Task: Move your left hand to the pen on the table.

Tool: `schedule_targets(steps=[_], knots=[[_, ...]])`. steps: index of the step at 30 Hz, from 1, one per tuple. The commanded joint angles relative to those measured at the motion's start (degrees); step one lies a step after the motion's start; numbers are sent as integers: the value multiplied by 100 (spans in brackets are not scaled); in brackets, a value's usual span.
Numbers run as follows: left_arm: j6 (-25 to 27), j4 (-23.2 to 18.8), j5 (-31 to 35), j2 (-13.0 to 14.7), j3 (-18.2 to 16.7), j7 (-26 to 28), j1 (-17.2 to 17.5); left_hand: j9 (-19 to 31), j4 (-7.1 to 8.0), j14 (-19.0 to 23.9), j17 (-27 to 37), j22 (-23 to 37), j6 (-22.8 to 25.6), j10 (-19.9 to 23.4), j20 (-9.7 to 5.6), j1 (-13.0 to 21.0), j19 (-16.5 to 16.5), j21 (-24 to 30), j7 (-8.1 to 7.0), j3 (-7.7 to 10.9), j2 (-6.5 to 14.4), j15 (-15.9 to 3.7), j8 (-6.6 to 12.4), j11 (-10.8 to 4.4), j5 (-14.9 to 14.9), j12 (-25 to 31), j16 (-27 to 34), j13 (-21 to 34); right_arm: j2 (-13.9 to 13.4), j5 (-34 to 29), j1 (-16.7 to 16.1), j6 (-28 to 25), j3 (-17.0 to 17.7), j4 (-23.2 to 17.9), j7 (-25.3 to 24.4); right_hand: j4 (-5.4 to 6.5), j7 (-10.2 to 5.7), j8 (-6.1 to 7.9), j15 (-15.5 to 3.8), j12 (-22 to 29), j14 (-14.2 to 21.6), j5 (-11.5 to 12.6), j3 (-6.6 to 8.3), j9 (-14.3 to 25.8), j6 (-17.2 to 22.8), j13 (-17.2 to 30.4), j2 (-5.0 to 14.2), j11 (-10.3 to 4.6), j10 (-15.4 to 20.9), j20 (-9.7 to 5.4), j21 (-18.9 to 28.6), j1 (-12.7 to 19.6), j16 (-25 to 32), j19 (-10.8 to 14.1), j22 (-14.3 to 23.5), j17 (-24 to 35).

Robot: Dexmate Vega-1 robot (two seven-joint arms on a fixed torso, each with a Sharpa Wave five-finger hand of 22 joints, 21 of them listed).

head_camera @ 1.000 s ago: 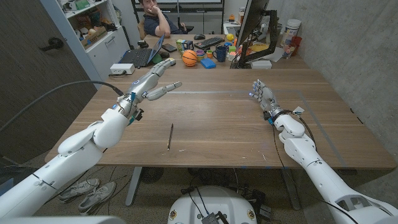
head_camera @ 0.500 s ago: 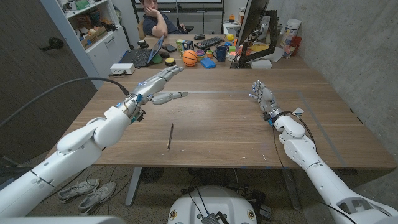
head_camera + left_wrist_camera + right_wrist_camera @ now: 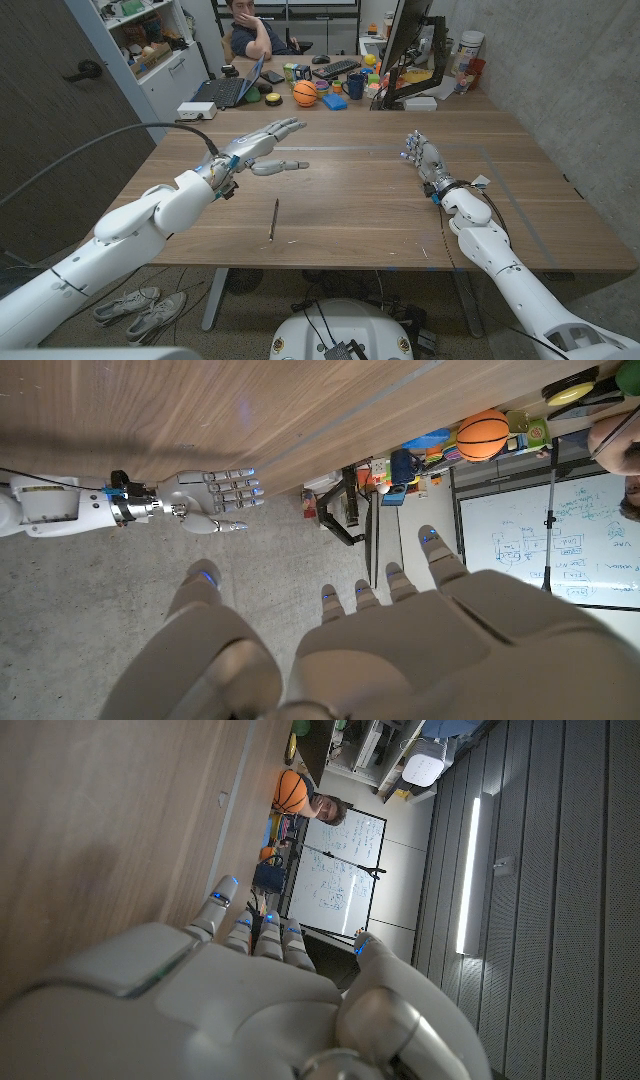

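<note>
Both hands empty, left hand beyond pen

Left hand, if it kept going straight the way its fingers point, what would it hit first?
Probably nothing close: the left hand points across bare table toward the far-right clutter, and the pen lies nearer the robot, off that line.

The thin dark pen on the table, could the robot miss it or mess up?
Maybe. The left hand hovers open beyond the thin dark pen, so it must come back toward the robot; overshooting seems possible. The pen lies flat on the wooden table, so lowered fingers could nudge or roll it.
</note>
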Motion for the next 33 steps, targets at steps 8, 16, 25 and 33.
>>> schedule_targets(steps=[8, 16, 25, 33], knots=[[401, -235, -33, 230, 98, -713, 78, 3, -5, -30, 20, 13, -83, -185, 27, 71, -38, -57, -38, -89, -13, 75, -44, 59, 34, -1, 3, 2, -10, 13, -138, 17, -20, -151, -29, 16, 71, 34, 18, 41, 10, -6, -32, 24, 11, 20, -21, -11, 18, 41, -43, -59, -22, -200, 32, 8], [670, -363, 45, 356, 165, -978, 52, 2, -15, -27, 21, 15, -112, -162, 25, 96, -32, -71, -38, -120, -14, 103, -51, 96, 37, 20, 1, 2, -10, 8, -164, 41, -25, -181, -56, 19, 77, 28, 9, 36, 6, -1, -47, 22, -4, 20, -26, -6, 13, 30, -70, -80, -33, -213, 32, 6], [1006, -465, 106, 504, 353, -1404, -128, 3, -51, -69, 23, 17, -181, -264, 24, 190, -36, -101, -39, -161, -1, 122, -60, 90, 51, 0, -22, 3, -4, 24, -142, 25, -37, -156, -49, 26, 75, 28, 2, 32, 8, 7, -73, 21, -5, 19, -33, 1, 17, 31, -107, -116, -46, -219, 32, 6], [1339, -623, 272, 649, 487, -1691, -216, 7, -90, -14, 23, 19, -232, -175, 20, 332, -22, -120, -40, -175, 48, 71, -53, 54, 74, 54, -2, 4, 0, 3, -116, 60, -61, -105, -32, 33, 87, 26, 3, 32, 7, 12, -92, 20, -12, 19, -38, 4, 22, 31, -127, -143, -54, -215, 32, 7]])
